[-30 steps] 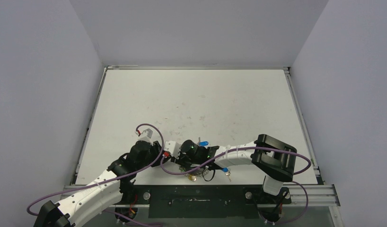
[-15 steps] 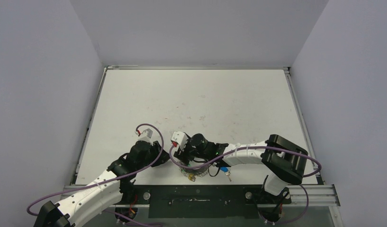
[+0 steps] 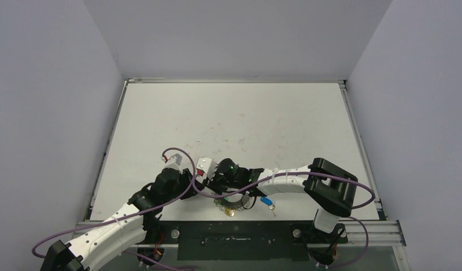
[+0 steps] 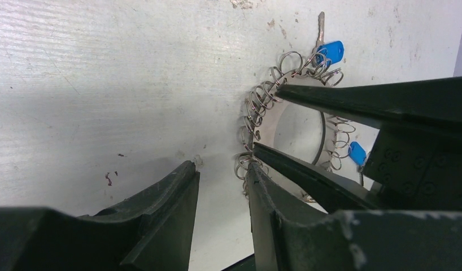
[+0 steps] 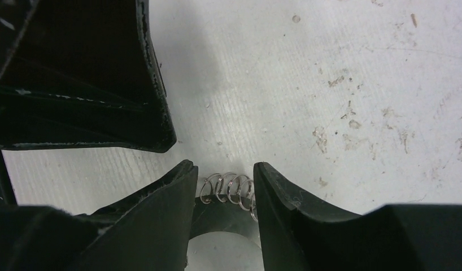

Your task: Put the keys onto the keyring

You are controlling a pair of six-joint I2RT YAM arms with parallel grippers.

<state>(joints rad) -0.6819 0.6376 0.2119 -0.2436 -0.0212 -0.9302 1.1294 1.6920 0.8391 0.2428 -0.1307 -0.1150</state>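
The left arm (image 3: 113,223) and right arm (image 3: 285,183) are white shells between black joints. A purple cable (image 3: 186,160) loops loose behind the left claw (image 4: 220,169), and another trails behind the right claw (image 5: 224,169). Just behind the right claw a green light (image 3: 231,166) glows on the black wrist, beside a white block (image 3: 205,165) with a red spot. The fingers (image 4: 161,217) are matte black wedges, scuffed pale along the edges. Small moulded circles (image 4: 409,164) mark the right claw's base.
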